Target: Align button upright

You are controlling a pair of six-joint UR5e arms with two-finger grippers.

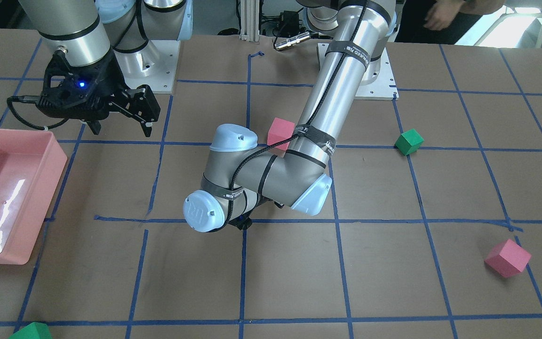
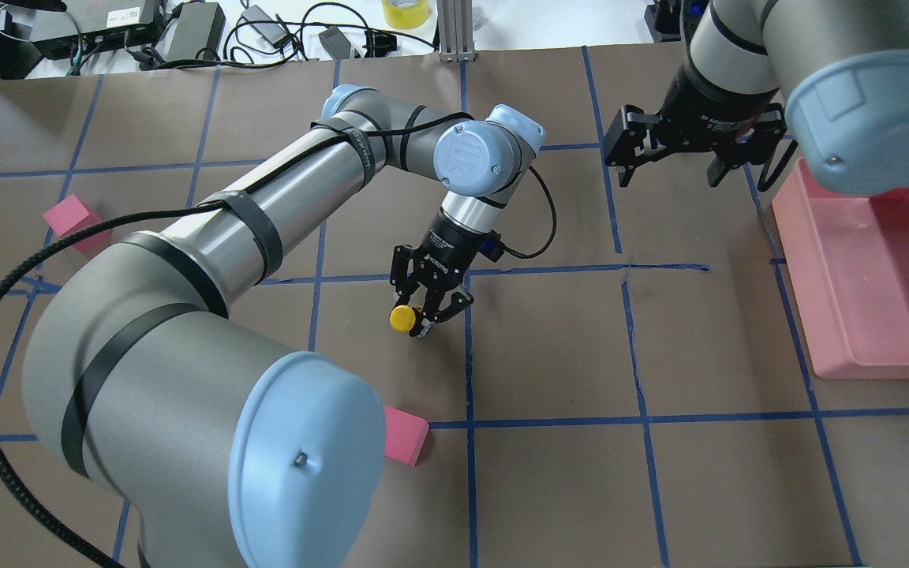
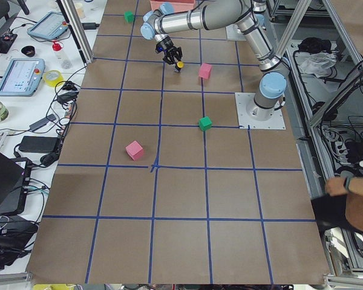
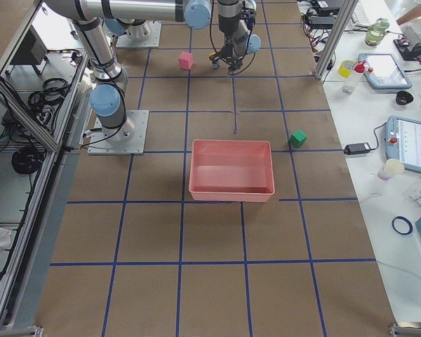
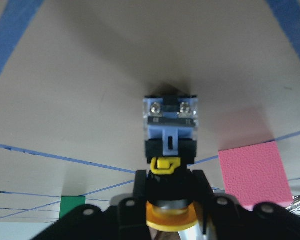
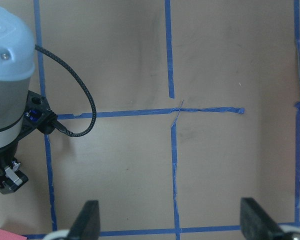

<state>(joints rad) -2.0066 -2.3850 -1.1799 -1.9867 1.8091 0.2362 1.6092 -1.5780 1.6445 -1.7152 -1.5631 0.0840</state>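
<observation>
I see the brown bench [image 2: 660, 489], gridded in blue tape, with the pink tray [image 4: 231, 193] at my right arm's end. The right gripper [image 2: 669, 170] hangs beside that tray, jaws spread wide with nothing between them. The left gripper [image 2: 421, 322] is tilted well off straight down mid-bench, jaws closed on the button [image 2: 402, 318]. A pink cube [image 2: 405, 435] lies near it, and a green cube [image 1: 409, 141] lies farther off. The button sits low over the bench, its yellow cap poking out to one side of the jaws. I cannot tell whether its base touches the surface.
</observation>
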